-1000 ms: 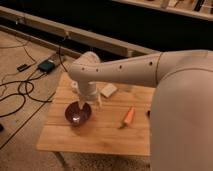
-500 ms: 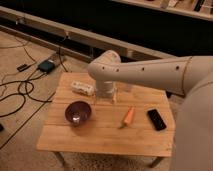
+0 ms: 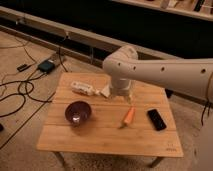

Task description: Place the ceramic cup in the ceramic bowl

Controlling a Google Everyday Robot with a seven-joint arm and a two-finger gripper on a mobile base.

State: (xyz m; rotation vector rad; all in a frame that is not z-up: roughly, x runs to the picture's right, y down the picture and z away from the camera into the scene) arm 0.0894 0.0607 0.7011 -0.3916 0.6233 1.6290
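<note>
Over the back middle of the table [image 3: 100, 136], your arm [image 3: 165, 75] reaches in from the right. It bends at a rounded joint and drops its last stretch straight down. The gripper [image 3: 121, 95] hangs at the lower end, well above the boards, just beside the block [image 3: 105, 91] and a little behind the carrot [image 3: 129, 116]. It is partly open. A second ago that same end was high above the bowl [image 3: 78, 112]. Half a second ago it had already swung back toward the block, and since then the joint has lifted a little to the right. The bowl, packet [image 3: 82, 89] and phone [image 3: 157, 119] lie where they were. The bowl stands toward the front left of the table, well apart from the gripper and nearer the camera. You cannot pick out the cup for certain: a pale patch shows low inside the bowl, but that is only a glint.
</note>
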